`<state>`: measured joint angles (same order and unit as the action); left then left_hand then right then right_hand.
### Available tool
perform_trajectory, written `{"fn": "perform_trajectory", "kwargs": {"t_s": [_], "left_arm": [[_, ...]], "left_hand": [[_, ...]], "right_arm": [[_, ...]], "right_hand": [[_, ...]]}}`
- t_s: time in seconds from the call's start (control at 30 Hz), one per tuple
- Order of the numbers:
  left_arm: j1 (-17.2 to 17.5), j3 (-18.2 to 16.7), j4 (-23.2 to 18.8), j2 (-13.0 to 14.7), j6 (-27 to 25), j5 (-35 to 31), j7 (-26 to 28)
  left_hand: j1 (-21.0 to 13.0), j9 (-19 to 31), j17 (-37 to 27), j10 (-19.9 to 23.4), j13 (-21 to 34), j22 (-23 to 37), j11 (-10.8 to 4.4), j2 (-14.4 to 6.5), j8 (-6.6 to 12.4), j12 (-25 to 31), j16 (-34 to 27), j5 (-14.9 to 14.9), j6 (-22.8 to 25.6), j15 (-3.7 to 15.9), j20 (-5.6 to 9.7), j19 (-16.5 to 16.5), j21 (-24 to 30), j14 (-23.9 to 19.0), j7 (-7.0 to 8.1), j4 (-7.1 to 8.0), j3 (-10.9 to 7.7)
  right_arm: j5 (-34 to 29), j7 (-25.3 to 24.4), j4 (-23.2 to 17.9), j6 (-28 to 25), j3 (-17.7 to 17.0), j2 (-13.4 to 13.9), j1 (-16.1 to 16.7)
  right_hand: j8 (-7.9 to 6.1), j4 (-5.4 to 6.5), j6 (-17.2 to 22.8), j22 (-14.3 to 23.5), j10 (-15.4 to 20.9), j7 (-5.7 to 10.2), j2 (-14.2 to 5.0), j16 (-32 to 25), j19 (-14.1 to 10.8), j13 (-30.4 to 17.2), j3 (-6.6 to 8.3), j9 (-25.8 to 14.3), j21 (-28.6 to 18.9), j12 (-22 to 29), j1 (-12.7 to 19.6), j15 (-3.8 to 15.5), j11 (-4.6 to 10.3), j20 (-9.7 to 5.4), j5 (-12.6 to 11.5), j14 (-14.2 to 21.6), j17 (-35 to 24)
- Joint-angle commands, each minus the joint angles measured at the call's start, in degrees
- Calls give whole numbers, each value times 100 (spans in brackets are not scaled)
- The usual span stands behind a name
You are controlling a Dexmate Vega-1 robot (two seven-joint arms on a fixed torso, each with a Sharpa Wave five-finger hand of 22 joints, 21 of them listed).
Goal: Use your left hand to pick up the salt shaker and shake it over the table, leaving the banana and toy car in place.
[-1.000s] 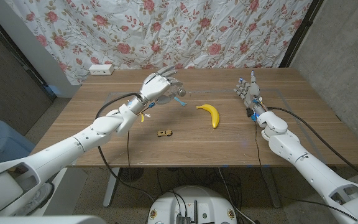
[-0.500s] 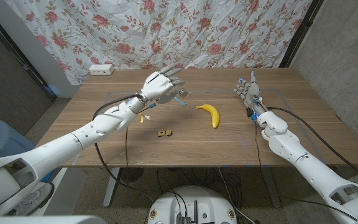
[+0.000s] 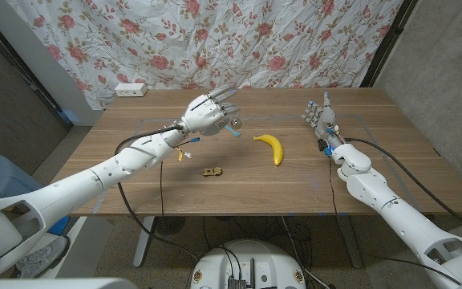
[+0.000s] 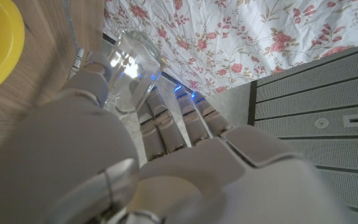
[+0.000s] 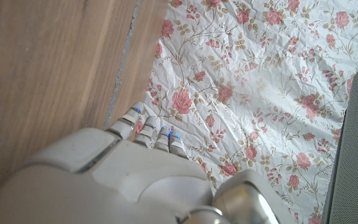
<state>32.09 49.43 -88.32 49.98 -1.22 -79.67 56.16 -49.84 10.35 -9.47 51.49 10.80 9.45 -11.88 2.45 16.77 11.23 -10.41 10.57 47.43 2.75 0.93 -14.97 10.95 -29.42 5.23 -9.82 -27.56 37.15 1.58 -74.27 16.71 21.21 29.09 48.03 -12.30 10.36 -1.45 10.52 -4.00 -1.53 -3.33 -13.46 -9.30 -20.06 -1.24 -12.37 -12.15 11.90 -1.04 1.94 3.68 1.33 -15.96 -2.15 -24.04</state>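
My left hand (image 3: pixel 208 111) is raised over the table's far middle and holds the clear glass salt shaker (image 3: pixel 234 124), which juts out toward the banana. In the left wrist view the salt shaker (image 4: pixel 130 65) sits pinched between the thumb and the fingers (image 4: pixel 178 126). The yellow banana (image 3: pixel 271 148) lies on the wood to the right of that hand. A small toy car (image 3: pixel 212 170) stands nearer the front, below the hand. My right hand (image 3: pixel 319 115) stands on its edge at the right, fingers up and apart, holding nothing.
The wooden table (image 3: pixel 391 172) has a white power strip (image 3: pixel 131 89) at its far left corner. A flowered curtain (image 3: pixel 239 40) hangs right behind the table. Cables run along both forearms.
My left hand has turned and lifted slightly with the salt shaker still in it. The banana, the toy car and the right arm have not moved.
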Motion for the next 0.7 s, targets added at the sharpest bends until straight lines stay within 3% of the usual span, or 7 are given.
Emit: {"fn": "perform_trajectory", "kwargs": {"t_s": [0.03, 0.33, 0.7], "left_arm": [[-272, 266, 360, -26, -199, -467, 534], [-606, 538, 761, -97, -214, -695, 784], [-852, 740, 962, -156, -231, -892, 784]], "left_hand": [[-100, 123, -24, 58, 18, 19, -88, -174, 17, 20, -10, 36, 148, 910, 32, 13, -4, -44, 157, 3, 26], [-121, 131, -26, -22, 18, 20, -90, -191, -28, -4, -5, 38, 73, 914, 13, 35, -16, -56, 193, -1, 47], [-153, 138, -29, -82, 19, 21, -96, -228, -55, -17, -2, 44, 38, 921, 3, 46, -21, -62, 227, -5, 54]], "right_arm": [[0, 3, 6, 4, 1, -1, -2], [0, 2, 5, 4, 1, -1, -1], [0, 0, 3, 2, 1, 0, -1]], "right_hand": [[-21, 32, -2, 30, -29, -48, -584, -18, -32, -20, -8, -21, -37, 43, -2, 199, 5, -5, -39, -45, -30], [-20, 32, -3, 30, -31, -49, -584, -21, -31, -20, -8, -21, -36, 42, -2, 201, 4, -3, -40, -38, -30], [-21, 32, 0, 30, -29, -50, -585, -23, -30, -20, -8, -21, -36, 43, -3, 197, 12, -4, -39, -33, -30]]}}
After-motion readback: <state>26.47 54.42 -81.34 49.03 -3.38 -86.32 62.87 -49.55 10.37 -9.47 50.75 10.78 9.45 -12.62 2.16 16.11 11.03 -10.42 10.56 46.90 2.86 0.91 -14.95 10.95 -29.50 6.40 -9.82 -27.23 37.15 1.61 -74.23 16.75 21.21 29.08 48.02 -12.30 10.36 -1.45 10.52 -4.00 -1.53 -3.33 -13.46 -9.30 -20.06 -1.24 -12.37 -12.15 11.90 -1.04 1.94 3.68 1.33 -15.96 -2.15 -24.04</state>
